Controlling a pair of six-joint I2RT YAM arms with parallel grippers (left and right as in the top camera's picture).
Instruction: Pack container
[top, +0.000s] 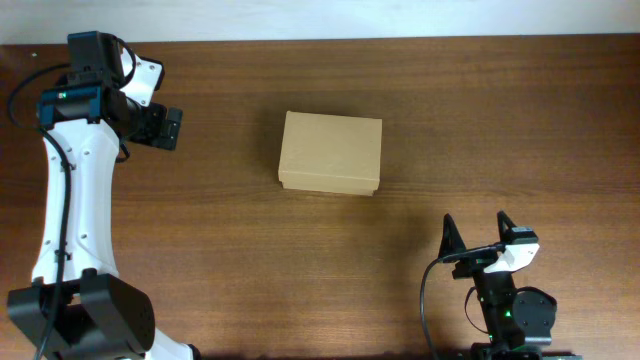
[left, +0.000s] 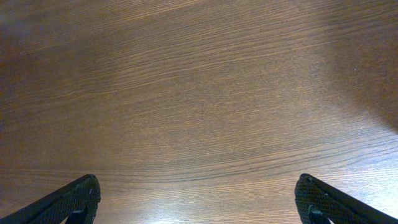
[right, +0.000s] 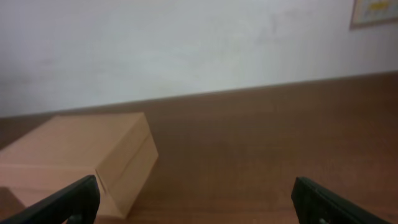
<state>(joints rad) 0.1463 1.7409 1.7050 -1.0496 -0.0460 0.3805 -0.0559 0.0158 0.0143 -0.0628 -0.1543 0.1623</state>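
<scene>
The container (top: 330, 152) is a plain tan cardboard box with its flap lid closed, sitting mid-table in the overhead view. It also shows at the left of the right wrist view (right: 81, 155). My left gripper (top: 160, 127) is at the far left of the table, well left of the box; in the left wrist view its fingers (left: 198, 200) are wide open over bare wood. My right gripper (top: 476, 238) is near the front edge, to the right of and in front of the box, open and empty; the right wrist view shows its fingers (right: 198, 198) spread apart.
The brown wooden table (top: 480, 120) fills the overhead view. A white wall (right: 199, 43) rises behind the table's far edge in the right wrist view. No tape rolls or other loose objects are in view.
</scene>
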